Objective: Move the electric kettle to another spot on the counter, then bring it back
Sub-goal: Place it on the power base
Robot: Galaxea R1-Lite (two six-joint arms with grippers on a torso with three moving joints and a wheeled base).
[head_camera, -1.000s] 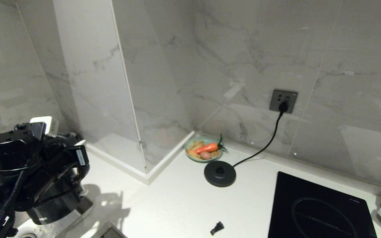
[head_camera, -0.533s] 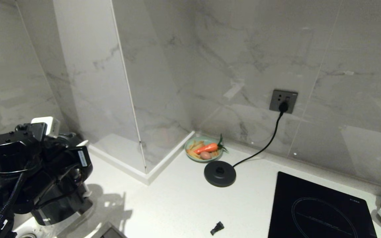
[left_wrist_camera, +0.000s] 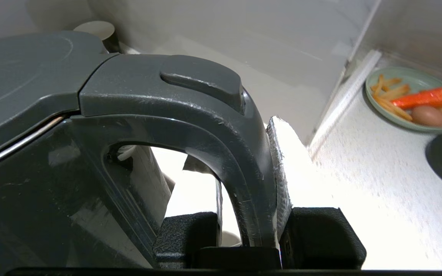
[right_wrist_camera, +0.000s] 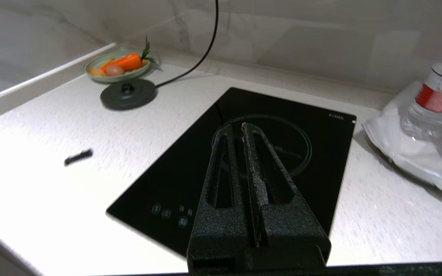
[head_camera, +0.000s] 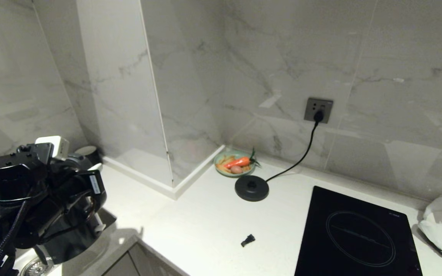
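Carrying: left claw (left_wrist_camera: pixel 257 214) clamped on kettle (left_wrist_camera: pixel 33 126) handle, far left.
Next: likely returning it onto base (head_camera: pixel 251 188).

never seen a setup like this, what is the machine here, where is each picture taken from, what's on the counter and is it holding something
It is a two-armed robot with three cameras. One looks down from its head; the other two sit on its wrists, behind the fingers. The left gripper is shut on the loop handle of the electric kettle, at the far left in the head view. The right gripper is shut and empty, hanging over the black hob. On the counter lie the kettle's round corded base, a green plate with a carrot and other food, a small black piece, and water bottles on something white at the right.
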